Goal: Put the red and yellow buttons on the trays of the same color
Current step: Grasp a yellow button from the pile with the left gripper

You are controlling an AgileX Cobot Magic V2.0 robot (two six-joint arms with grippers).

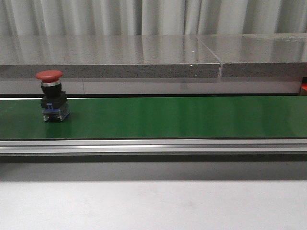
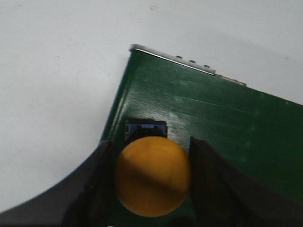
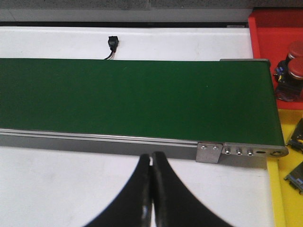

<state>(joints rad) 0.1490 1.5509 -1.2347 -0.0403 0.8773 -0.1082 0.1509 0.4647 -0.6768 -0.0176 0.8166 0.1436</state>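
Yellow button (image 2: pixel 152 176) sits upright on the green belt (image 2: pixel 227 127), cap up, pinched between the left gripper (image 2: pixel 150 182) fingers, while the right gripper (image 3: pixel 151 189) hangs pressed together beside the belt.

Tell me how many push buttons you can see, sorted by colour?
Red buttons: 3 — one on the green belt at, two in the red tray at and.
Yellow buttons: 1 — between the left gripper fingers, at.
Total: 4. Dark parts on the yellow tray are too cut off to count.
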